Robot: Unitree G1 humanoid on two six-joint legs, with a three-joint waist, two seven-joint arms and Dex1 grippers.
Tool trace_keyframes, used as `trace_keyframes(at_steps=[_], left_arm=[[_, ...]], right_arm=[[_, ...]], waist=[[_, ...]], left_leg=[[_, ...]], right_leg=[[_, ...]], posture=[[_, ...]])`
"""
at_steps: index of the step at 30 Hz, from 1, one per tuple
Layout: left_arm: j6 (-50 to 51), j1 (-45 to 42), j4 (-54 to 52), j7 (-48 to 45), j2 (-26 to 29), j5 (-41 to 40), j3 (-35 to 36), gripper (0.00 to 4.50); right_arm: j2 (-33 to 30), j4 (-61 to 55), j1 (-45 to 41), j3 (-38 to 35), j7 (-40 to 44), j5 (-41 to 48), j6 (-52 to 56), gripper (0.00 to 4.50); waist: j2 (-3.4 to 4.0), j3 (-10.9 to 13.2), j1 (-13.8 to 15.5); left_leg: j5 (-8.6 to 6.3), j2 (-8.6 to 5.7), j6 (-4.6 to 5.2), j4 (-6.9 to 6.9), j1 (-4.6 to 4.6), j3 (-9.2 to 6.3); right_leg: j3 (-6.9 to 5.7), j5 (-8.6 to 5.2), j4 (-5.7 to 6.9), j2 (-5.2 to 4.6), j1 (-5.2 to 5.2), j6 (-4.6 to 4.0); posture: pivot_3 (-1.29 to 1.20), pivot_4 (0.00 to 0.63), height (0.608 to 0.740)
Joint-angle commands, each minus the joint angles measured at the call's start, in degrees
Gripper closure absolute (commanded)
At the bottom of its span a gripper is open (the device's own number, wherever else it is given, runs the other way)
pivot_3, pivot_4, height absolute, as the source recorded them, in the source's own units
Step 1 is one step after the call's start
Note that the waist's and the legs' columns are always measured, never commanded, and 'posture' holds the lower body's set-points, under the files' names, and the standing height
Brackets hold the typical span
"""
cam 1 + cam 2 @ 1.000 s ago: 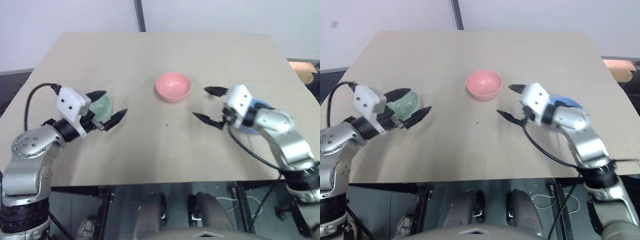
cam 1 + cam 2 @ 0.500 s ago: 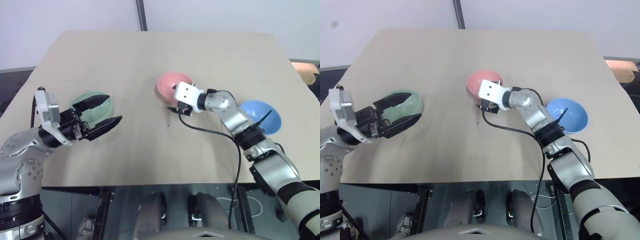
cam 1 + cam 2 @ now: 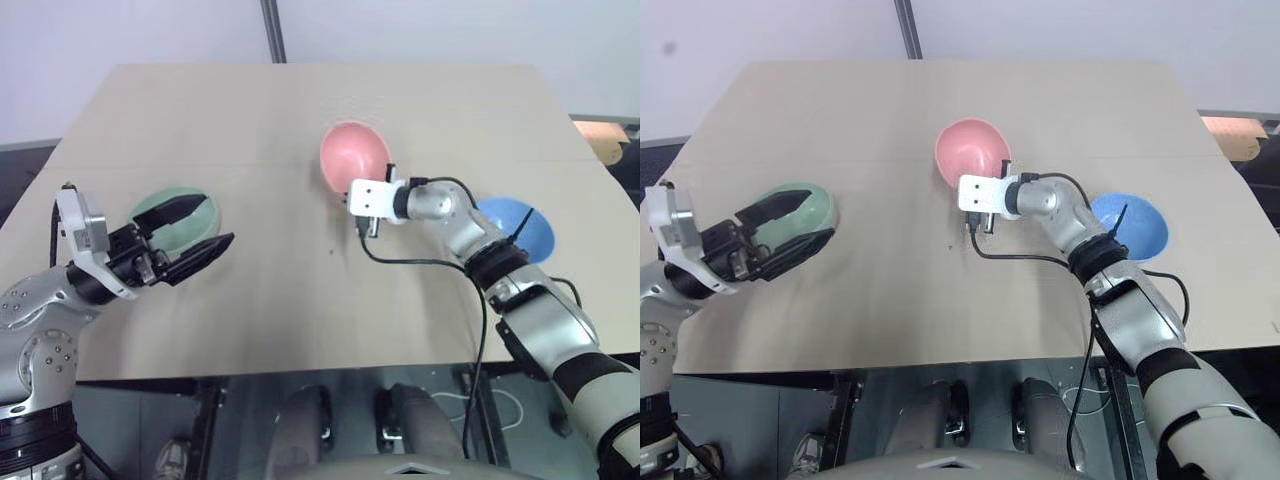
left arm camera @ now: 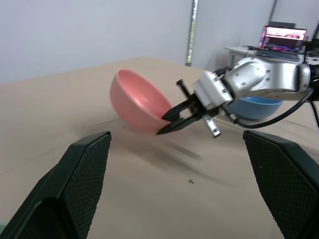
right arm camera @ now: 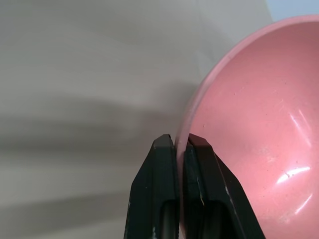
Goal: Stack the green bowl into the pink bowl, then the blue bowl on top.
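Right gripper [image 5: 180, 142] clamped on near rim of pink bowl [image 3: 354, 157], bowl tipped up at table [image 3: 300, 110] centre, left gripper [image 3: 205, 226] spread wide beside green bowl [image 3: 172, 212], blue bowl [image 3: 520, 226] resting by right arm

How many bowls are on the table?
3. The green bowl sits on the table's left side, by the open left gripper. The pink bowl is in the middle, tipped up, its rim pinched by the right gripper. The blue bowl sits on the right.
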Motion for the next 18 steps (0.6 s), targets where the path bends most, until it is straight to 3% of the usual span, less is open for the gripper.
trace_keyframes(at_steps=[1,5,9,12,15,16,18], left_arm=[[-3.2,1.0,5.8,-2.7,1.8,1.7,3.5,0.0],[-4.1,0.9,9.2,-4.9,3.2,2.2,4.3,0.0],[-4.2,0.3,9.6,-6.1,3.7,2.6,2.9,0.0],[-3.2,-0.3,8.5,-6.0,3.6,2.0,2.5,0.0],[-3.1,-0.3,7.3,-3.5,3.9,3.8,2.0,0.0],[-3.2,0.0,6.6,-2.1,4.1,5.0,1.7,0.0],[-5.1,0.8,4.2,3.5,4.1,11.0,0.6,0.0]], right_arm=[[-3.3,-20.0,5.3,-0.3,13.4,8.2,7.0,4.42],[-8.2,-35.9,11.5,0.5,20.5,10.7,19.3,4.42],[-9.0,-39.7,13.6,1.7,21.7,9.9,24.8,4.42],[-9.3,-39.7,14.3,3.3,22.1,8.5,26.3,3.46],[-9.1,-40.9,14.8,3.8,21.9,8.3,27.3,2.1],[-9.2,-41.9,15.0,3.6,21.8,8.5,27.9,1.49],[-8.8,-44.6,15.5,1.2,19.8,9.7,29.0,0.96]], waist=[[0.0,0.0,0.0],[-0.01,0.0,0.3],[-0.01,0.0,0.1],[-0.03,0.0,0.1],[-0.02,0.0,0.1],[-0.02,0.0,0.1],[-0.03,0.0,0.1]], left_leg=[[0.0,0.02,0.0,-0.01,0.0,-0.01],[-0.01,0.0,0.0,-0.03,-0.03,-0.07],[-0.01,-0.03,-0.01,0.02,0.02,-0.12],[0.02,-0.02,-0.07,0.02,0.07,-0.15],[0.03,-0.02,-0.07,0.01,0.02,-0.17],[0.03,-0.02,-0.07,0.01,0.0,-0.17],[0.02,-0.02,-0.06,0.0,-0.02,-0.17]], right_leg=[[0.0,0.0,-0.01,0.0,0.0,0.0],[-0.09,-0.01,-0.06,-0.05,0.02,0.01],[-0.14,-0.01,-0.02,-0.16,0.04,-0.01],[-0.15,-0.01,0.03,-0.16,0.04,-0.03],[-0.16,-0.01,0.01,-0.16,0.03,-0.05],[-0.16,-0.01,-0.01,-0.17,0.02,-0.06],[-0.16,-0.01,-0.03,-0.17,0.01,-0.06]], posture=[[0.0,0.15,0.74],[0.0,0.15,0.74],[0.0,0.15,0.74],[0.0,0.15,0.74],[0.0,0.15,0.74],[0.0,0.15,0.74],[0.0,0.15,0.74]])
